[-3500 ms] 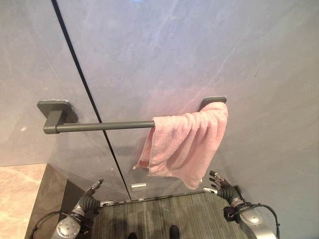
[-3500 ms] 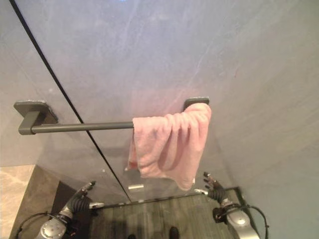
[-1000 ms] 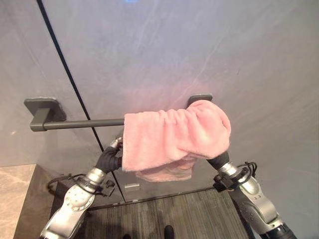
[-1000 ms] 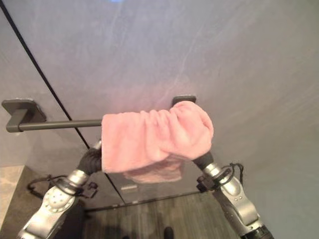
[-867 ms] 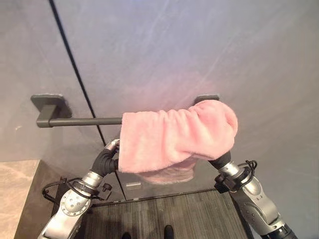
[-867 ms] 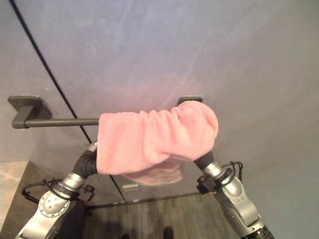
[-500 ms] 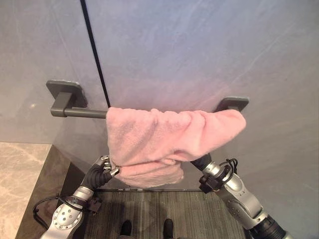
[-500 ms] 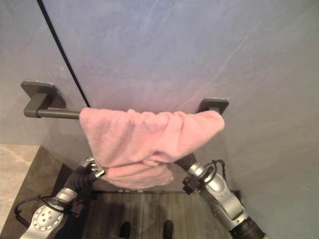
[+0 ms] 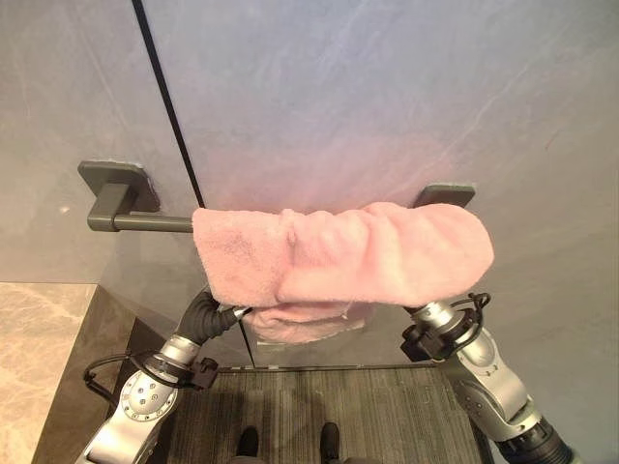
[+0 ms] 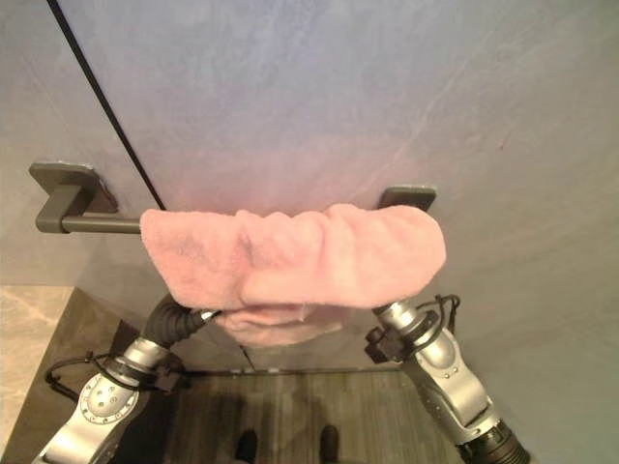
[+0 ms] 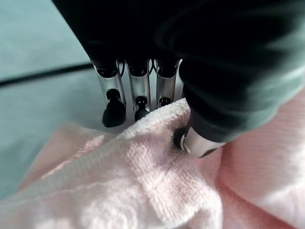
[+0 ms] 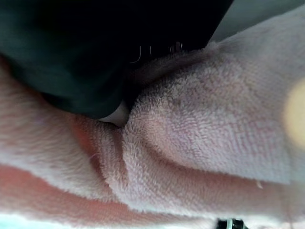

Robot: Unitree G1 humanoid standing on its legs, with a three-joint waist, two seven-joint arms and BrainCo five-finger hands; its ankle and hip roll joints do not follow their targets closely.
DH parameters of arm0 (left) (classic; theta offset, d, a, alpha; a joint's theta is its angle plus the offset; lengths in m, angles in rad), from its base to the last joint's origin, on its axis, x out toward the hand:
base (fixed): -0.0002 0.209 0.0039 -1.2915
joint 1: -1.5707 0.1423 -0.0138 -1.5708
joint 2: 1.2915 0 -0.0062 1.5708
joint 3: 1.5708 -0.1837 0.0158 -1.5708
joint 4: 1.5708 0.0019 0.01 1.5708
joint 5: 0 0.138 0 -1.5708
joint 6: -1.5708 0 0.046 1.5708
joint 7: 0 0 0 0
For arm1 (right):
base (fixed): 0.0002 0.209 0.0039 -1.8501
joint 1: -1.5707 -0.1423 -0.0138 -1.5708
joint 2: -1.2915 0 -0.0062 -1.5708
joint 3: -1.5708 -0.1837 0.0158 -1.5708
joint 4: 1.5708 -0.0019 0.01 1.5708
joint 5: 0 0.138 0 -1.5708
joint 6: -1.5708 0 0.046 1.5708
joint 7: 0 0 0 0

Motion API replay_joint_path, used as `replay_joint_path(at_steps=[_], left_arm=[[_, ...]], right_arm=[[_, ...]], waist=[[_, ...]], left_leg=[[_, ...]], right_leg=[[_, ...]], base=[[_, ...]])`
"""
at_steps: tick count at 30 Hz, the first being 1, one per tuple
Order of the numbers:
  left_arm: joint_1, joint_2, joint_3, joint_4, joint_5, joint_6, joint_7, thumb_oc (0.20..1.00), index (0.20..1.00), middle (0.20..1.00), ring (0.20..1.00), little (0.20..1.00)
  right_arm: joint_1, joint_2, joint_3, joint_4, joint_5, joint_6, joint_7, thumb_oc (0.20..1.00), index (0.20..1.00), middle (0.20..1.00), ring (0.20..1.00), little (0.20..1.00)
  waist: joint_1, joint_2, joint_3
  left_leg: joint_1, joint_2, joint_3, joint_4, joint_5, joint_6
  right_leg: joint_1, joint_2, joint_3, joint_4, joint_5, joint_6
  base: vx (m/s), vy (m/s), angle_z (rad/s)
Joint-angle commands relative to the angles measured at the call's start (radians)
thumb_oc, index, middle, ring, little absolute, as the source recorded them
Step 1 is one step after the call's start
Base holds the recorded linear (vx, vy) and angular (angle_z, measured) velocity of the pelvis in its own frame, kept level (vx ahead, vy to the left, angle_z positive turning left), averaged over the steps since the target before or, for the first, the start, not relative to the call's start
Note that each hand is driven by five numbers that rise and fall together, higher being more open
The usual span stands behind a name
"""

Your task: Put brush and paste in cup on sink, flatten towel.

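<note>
A pink towel hangs over a dark grey bar on the wall, spread across the bar's right two thirds and bunched in folds. My left hand reaches up under the towel's lower left corner. In the left wrist view its thumb and fingers pinch the towel's hem. My right hand is up under the towel's right end, which bulges over it. Terry cloth wraps round that hand and hides its fingers.
The bar is fixed by two grey mounts to a grey wall with a black seam. A beige marble counter lies at the lower left. Dark striped flooring runs below the towel.
Both hands have risen from near the floor to the towel. Its left edge has been drawn left along the bar, and its right end now bulges over the right hand. The camera has shifted.
</note>
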Motion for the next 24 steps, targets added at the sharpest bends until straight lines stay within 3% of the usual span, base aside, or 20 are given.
replay_joint_path(at_steps=[1, 10, 13, 18, 24], left_arm=[[0.013, 0.024, 0.047, 0.012, 0.015, -0.083, 0.052, 0.2, 0.2, 0.2, 0.2, 0.2], [0.115, 0.01, 0.169, -0.052, 0.008, -0.089, 0.092, 0.2, 0.2, 0.2, 0.2, 0.2], [0.178, 0.0, 0.224, -0.028, -0.019, -0.082, 0.097, 0.2, 0.2, 0.2, 0.2, 0.2], [0.198, -0.003, 0.237, 0.006, -0.027, -0.072, 0.093, 0.2, 0.2, 0.2, 0.2, 0.2], [0.182, 0.007, 0.182, 0.076, 0.007, -0.061, 0.079, 0.2, 0.2, 0.2, 0.2, 0.2]], right_arm=[[-0.048, 0.013, -0.01, -0.123, 0.079, -0.104, 0.012, 0.2, 0.2, 0.2, 0.2, 0.2], [-0.148, 0.0, 0.087, -0.14, 0.085, -0.071, 0.021, 0.2, 0.2, 0.2, 0.2, 0.2], [-0.21, 0.008, 0.142, -0.114, 0.058, -0.053, 0.013, 0.2, 0.2, 0.2, 0.2, 0.2], [-0.219, 0.015, 0.156, -0.087, 0.027, -0.047, 0.007, 0.2, 0.2, 0.2, 0.2, 0.2], [-0.093, 0.0, 0.127, -0.042, -0.002, -0.032, 0.019, 0.2, 0.2, 0.2, 0.2, 0.2]], waist=[[-0.013, -0.013, -0.079], [0.019, -0.023, -0.069], [0.054, -0.032, -0.055], [0.071, -0.035, -0.046], [0.059, -0.029, -0.042]], left_leg=[[0.002, 0.042, 0.036, 0.004, -0.015, -0.01], [0.016, 0.033, 0.041, 0.004, -0.015, 0.003], [0.017, 0.032, 0.031, 0.004, -0.014, 0.008], [0.016, 0.03, 0.021, 0.004, -0.012, 0.011], [0.017, 0.031, 0.024, 0.004, -0.01, 0.011]], right_leg=[[0.01, -0.102, -0.014, -0.001, -0.019, 0.112], [0.014, -0.111, -0.003, -0.001, -0.009, 0.11], [0.021, -0.112, -0.011, -0.001, -0.013, 0.108], [0.027, -0.113, -0.019, -0.001, -0.016, 0.105], [0.028, -0.114, -0.024, -0.001, -0.017, 0.102]], base=[[-0.04, 0.015, -0.14], [-0.01, 0.011, -0.06], [0.0, 0.0, 0.0], [-0.01, -0.004, 0.07], [0.0, -0.001, 0.03]])
